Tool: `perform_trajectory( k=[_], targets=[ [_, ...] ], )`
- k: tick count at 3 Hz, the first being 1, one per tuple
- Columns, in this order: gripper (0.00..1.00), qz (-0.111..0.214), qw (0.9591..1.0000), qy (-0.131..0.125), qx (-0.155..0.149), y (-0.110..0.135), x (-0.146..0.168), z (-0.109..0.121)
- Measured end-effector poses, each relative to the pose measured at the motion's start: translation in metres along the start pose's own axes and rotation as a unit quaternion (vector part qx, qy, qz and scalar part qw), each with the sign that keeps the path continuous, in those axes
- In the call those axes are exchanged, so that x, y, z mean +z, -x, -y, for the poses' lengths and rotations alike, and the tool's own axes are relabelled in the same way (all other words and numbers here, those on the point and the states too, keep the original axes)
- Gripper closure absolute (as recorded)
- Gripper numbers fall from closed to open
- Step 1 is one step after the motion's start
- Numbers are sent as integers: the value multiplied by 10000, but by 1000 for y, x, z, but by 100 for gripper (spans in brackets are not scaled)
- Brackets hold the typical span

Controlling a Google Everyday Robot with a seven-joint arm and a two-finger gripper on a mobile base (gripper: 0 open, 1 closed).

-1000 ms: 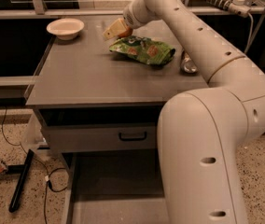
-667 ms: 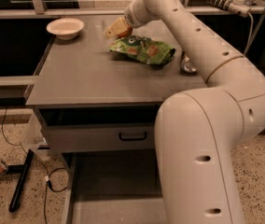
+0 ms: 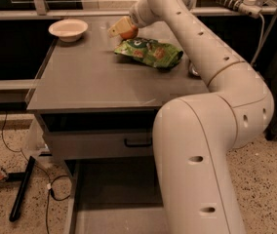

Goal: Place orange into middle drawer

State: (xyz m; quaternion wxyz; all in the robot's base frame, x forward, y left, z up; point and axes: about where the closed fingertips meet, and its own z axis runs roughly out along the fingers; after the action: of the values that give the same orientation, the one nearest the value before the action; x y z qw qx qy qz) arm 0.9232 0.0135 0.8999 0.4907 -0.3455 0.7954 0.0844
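Note:
The orange is at the back of the grey tabletop, just behind the green bag. My gripper reaches down from the far side and is open at the orange, low over the table. The middle drawer is pulled out at the bottom of the cabinet, with its flat grey floor showing. My own arm covers the drawer's right part.
A white bowl stands at the table's back left. A green snack bag lies in front of the orange. A shiny metal can peeks out beside my arm. A closed drawer front with a black handle is above the open drawer. A black stand and cables lie on the floor at left.

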Motion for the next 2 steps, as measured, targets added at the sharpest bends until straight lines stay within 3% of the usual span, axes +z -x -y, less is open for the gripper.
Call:
perform_trajectory(
  k=[2],
  targets=[
    [0,-150,9990,315,284,-10,22,-12]
  ],
)
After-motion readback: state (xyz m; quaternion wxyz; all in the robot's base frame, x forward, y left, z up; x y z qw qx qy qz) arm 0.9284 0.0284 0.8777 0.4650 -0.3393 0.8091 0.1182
